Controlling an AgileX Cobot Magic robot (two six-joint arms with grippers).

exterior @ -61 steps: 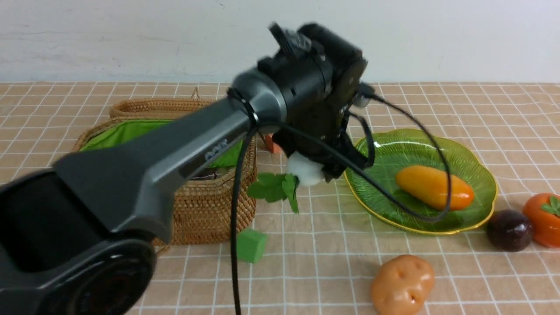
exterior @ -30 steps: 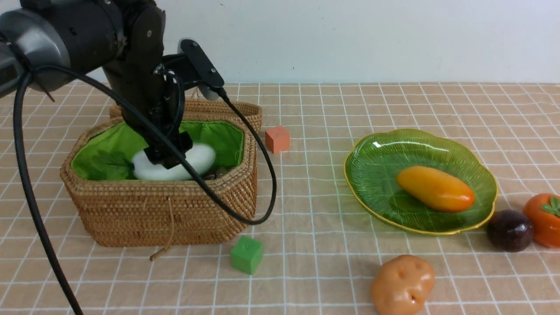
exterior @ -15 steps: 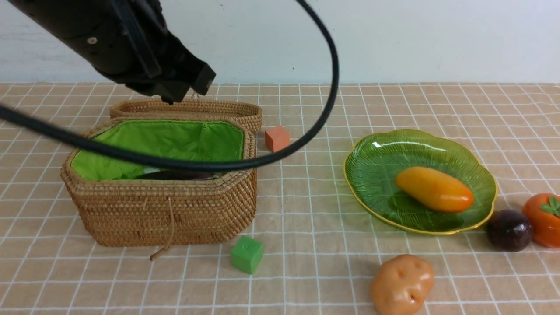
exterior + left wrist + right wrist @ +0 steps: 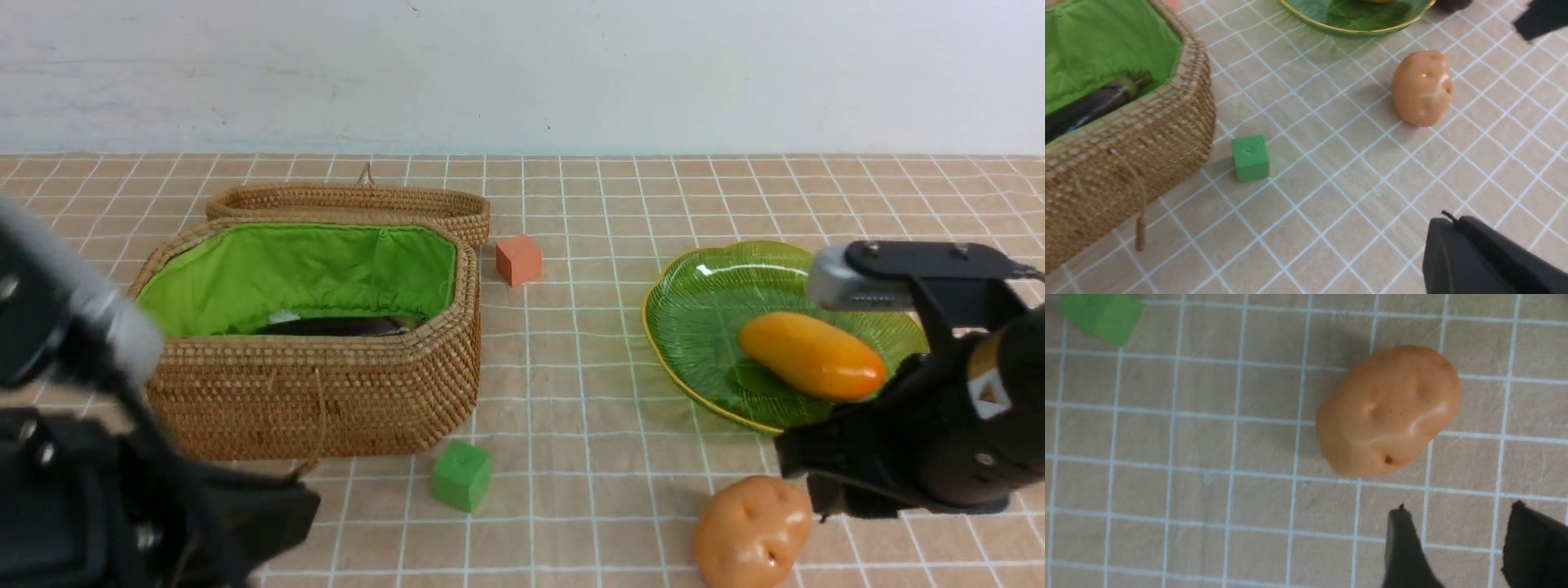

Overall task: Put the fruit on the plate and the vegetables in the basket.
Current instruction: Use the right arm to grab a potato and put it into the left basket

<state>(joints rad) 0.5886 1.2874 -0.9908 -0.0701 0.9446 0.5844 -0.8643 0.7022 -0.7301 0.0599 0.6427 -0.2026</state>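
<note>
The wicker basket point(image 4: 326, 400) stands open at the left, holding the dark eggplant point(image 4: 335, 327) and a sliver of white radish point(image 4: 283, 316). The mango point(image 4: 811, 355) lies on the green plate point(image 4: 718, 278). The tan potato point(image 4: 751, 531) sits on the cloth near the front. My right gripper point(image 4: 1457, 516) hangs open just short of the potato point(image 4: 1388, 412), nothing between its fingers. The right arm point(image 4: 922, 441) hides the persimmon and the purple ball. My left gripper point(image 4: 1447, 222) is shut and empty, high at the front left, away from the basket point(image 4: 1126, 163).
A green cube point(image 4: 461, 475) lies in front of the basket, an orange cube point(image 4: 518, 260) behind its right corner. The basket lid point(image 4: 351, 200) rests behind it. The left arm point(image 4: 122, 490) fills the front-left corner. Checked cloth covers the table.
The left arm dropped the radish into the basket, shut its jaws and pulled back to the front left. The right arm came in over the potato, covering the persimmon and purple ball.
</note>
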